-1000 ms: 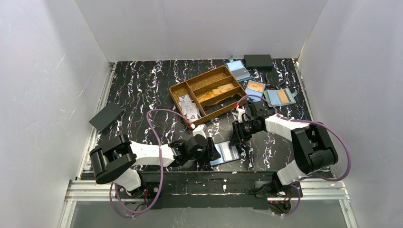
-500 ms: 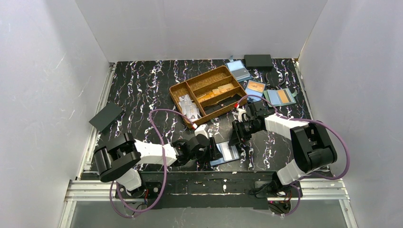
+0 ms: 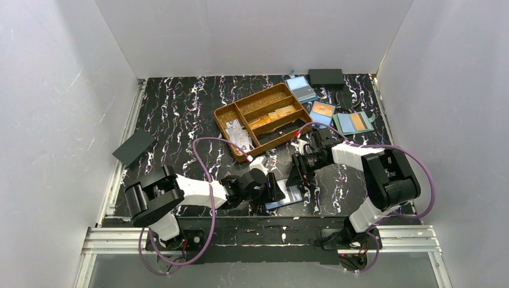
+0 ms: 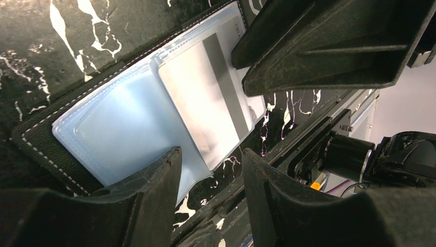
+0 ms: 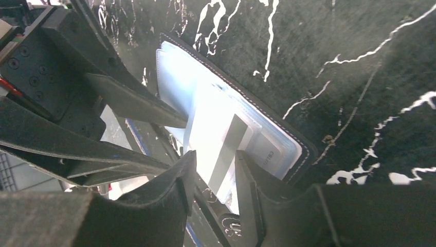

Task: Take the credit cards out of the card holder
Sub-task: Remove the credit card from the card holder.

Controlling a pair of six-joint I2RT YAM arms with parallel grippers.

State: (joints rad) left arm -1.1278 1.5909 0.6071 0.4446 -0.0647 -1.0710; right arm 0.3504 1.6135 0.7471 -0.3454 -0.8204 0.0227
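The holder (image 4: 118, 123) lay open, blue lining up, on the table (image 3: 180, 108) close to its front edge, between the two grippers. A pale card (image 5: 218, 139) with a grey stripe lay askew on the lining, one end sticking out past the holder's edge and the other end on the lining. Beside it, a bit of small dark print showed in the pocket, too small to read.

The right gripper (image 5: 215, 154) sat low over the protruding end of the card, a finger on each side of it and only a narrow gap between them. Whether they pinched the card or merely straddled it I could not tell.

The left gripper (image 4: 211, 152) reached in from the other side with its jaws about half apart. One finger (image 4: 154, 195) overlapped the holder's black stitched rim and the other stood just off it, with nothing clamped between them.

Farther back stood a brown tray (image 3: 223, 111) with divided compartments. Behind it and to the right lay several blue holders (image 3: 322, 111) showing orange cards, the nearest one right beside the right arm
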